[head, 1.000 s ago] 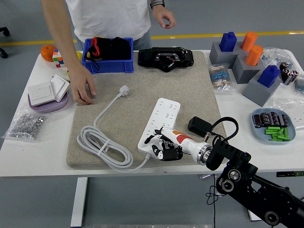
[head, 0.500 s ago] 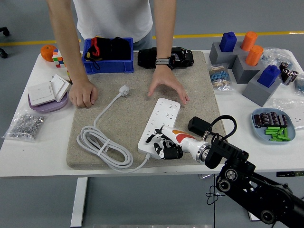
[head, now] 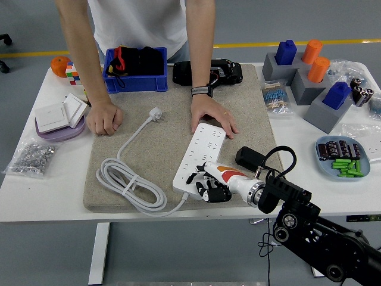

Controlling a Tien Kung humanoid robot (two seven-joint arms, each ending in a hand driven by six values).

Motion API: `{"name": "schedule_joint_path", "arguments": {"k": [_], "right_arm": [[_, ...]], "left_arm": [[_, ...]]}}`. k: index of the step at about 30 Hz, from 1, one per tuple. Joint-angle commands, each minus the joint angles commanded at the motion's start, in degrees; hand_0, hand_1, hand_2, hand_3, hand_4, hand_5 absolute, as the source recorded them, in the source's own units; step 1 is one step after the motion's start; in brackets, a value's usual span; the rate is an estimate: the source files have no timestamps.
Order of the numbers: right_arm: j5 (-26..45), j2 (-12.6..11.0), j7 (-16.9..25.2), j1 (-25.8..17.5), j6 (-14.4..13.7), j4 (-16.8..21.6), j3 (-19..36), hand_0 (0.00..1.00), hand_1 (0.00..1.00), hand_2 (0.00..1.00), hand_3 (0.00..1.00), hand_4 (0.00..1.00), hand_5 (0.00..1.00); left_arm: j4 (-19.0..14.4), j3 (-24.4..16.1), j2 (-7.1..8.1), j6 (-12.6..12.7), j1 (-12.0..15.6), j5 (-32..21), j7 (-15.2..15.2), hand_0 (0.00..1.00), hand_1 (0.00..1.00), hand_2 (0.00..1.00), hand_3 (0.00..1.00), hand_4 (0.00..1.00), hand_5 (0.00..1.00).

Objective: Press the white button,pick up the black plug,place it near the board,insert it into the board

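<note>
A white power board (head: 199,150) lies slanted on the beige mat (head: 149,149). Its white cable (head: 128,185) is coiled to the left and ends in a white plug (head: 155,112). My right hand (head: 206,188) is over the board's near end, fingers curled down against it and holding nothing. The white button is hidden under that hand. The black plug (head: 249,158) rests on the mat just right of the board, behind my wrist, with its black cable looping beside it. A person's hand (head: 211,115) presses flat on the board's far end.
The person's other fist (head: 105,120) rests on the mat's left side. A blue bin (head: 136,80) and a black device (head: 208,71) stand at the back. A purple dish with switches (head: 58,119) is left. Grey blocks (head: 309,83) and a battery tray (head: 345,158) are right.
The person's hand came down from the air and now presses on the board's far end. My right hand stayed at the near end, shifting slightly right.
</note>
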Motion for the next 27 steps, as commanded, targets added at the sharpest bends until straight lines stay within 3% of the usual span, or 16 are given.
{"name": "schedule_joint_path", "arguments": {"k": [15,27], "right_arm": [[-0.71,-0.10,0.51,0.09,-0.44,-0.16,1.24,0.002,0.002,0.102,0.612,0.341,0.002],[-1.76,-0.29,0.89,0.33,-0.26,-2.79,0.82,0.002,0.002,0.102,0.607,0.339,0.002]], "left_arm": [[0.00,0.12,0.00,0.01,-0.08,-0.13,-0.07,0.706,0.665,0.585,0.677,0.661,0.269],[0.00,0.08,-0.09,0.01,-0.16,-0.05,-0.04,0.706,0.666,0.585,0.677,0.661,0.269]]}}
